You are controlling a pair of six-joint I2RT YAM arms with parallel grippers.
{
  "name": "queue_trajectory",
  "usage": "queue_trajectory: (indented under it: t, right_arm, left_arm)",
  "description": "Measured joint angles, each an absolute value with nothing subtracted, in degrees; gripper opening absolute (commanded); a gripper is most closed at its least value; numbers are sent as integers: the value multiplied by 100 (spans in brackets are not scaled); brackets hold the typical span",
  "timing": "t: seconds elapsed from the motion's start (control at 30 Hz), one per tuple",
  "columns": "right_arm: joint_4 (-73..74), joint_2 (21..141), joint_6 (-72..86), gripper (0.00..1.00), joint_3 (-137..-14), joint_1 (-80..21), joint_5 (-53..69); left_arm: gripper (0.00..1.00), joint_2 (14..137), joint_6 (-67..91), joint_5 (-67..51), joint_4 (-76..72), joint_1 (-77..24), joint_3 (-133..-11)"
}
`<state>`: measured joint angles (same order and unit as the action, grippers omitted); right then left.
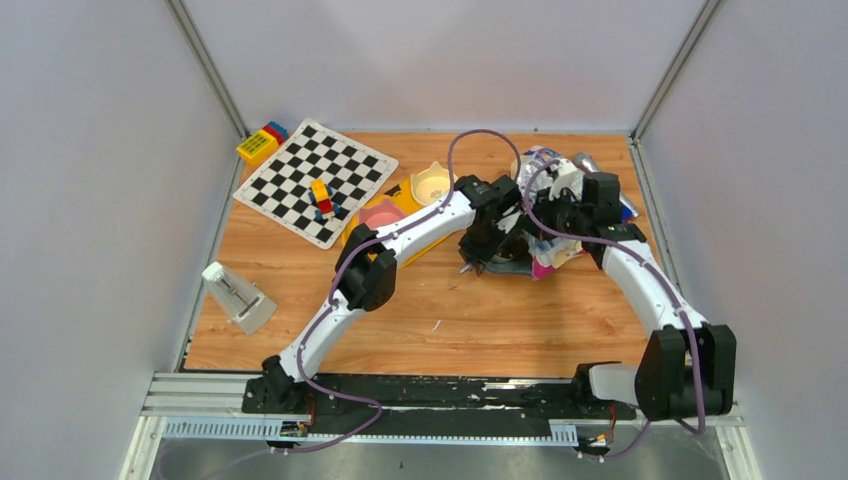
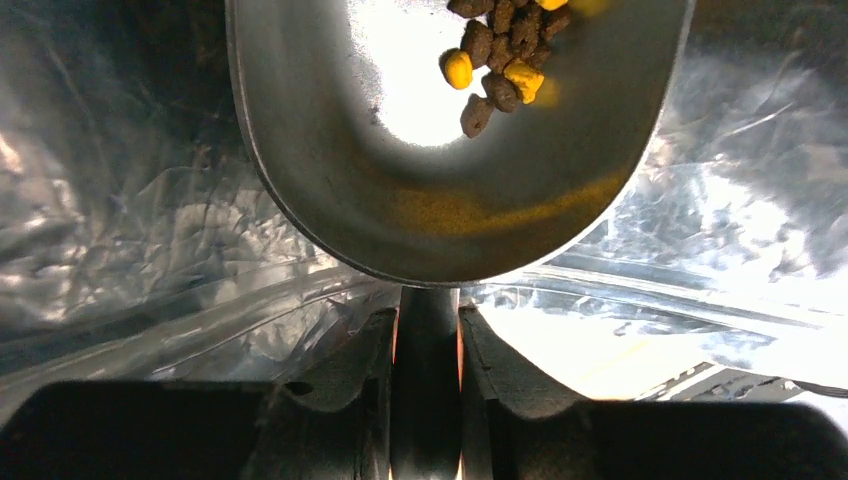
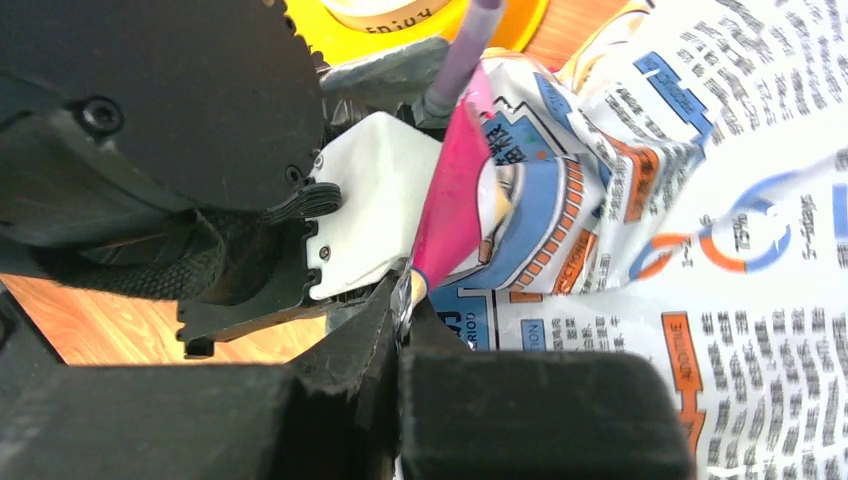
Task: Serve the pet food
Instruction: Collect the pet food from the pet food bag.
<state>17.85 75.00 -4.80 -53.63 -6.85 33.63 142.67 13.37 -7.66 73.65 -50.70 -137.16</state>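
Our left claw point(image 2: 427, 395) clamps the scoop point(image 2: 400, 190) handle; right claw point(image 3: 400, 335) pinches the bag point(image 3: 700, 250) rim. We judge the kibble point(image 2: 500, 60), at the scoop's 12 o'clock, loose and spill-prone.

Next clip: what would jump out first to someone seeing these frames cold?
Both arms meet over the printed bag at the table's right rear. In the left wrist view, the left gripper clamps the handle of a grey scoop inside the foil lining, with only a few brown and yellow kibble pellets in it. The right gripper is shut on the bag's edge.
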Motion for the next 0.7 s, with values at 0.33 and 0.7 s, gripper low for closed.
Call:
queue_trajectory:
  t: [0.33,0.7]
  right_arm:
    - [1568,6973,-95,0,-4753,-248,3966]
    - [1420,7389,-226,0,-4816,-513,3817]
  left_arm:
    - [0,13974,1378,-895,6320,-5277,-12567]
    - [0,14580,1754,-1020,6938,-5234,-13557]
